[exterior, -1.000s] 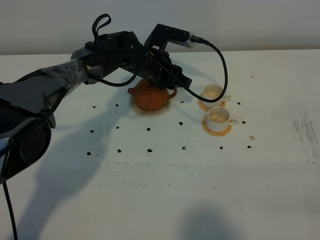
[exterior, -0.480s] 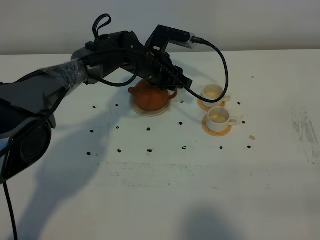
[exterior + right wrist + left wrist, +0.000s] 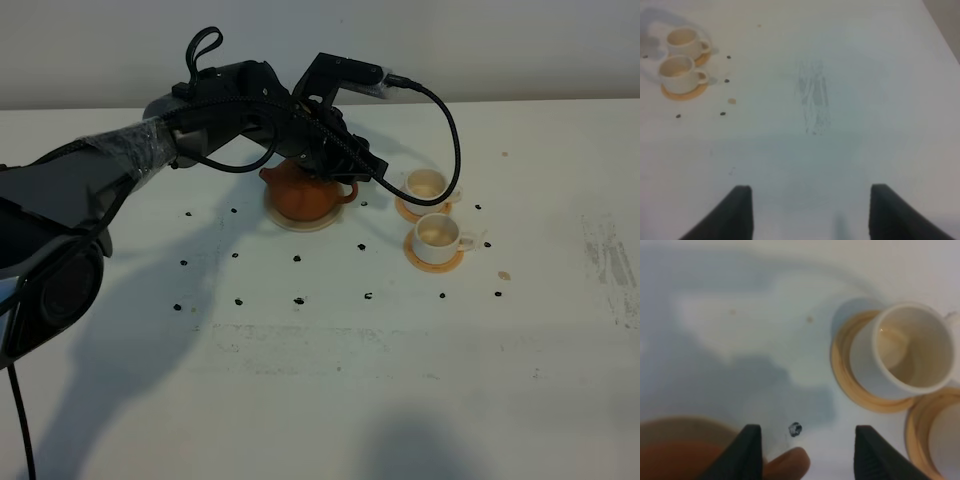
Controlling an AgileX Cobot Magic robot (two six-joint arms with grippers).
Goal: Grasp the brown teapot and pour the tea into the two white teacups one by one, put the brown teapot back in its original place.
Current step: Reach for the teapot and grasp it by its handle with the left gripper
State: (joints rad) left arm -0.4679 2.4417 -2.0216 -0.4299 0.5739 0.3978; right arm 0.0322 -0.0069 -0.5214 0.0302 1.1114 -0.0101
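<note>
The brown teapot [image 3: 300, 196] sits on its beige saucer [image 3: 288, 223], the original place, at the table's middle back. My left gripper [image 3: 345, 160] hovers over the pot's right side, its fingertips hidden in the high view. In the left wrist view the left gripper [image 3: 807, 454] is open, its fingers well apart, with a brown nub of the teapot [image 3: 675, 452] low between them. The two white teacups [image 3: 426, 184] [image 3: 437, 233] stand on orange-tan coasters to the right; one whole teacup [image 3: 905, 355] shows at the right of the left wrist view. My right gripper [image 3: 810, 210] is open over bare table.
Small black marks [image 3: 298, 299] dot the white table around the pot and cups. A brown speck [image 3: 504, 275] lies right of the near cup. A grey scuffed patch [image 3: 615, 265] marks the table's right side. The left arm's cable [image 3: 450, 140] arcs above the far cup.
The left gripper has shifted slightly down and to the right above the teapot. The teapot stays on its saucer and the cups have not moved.
</note>
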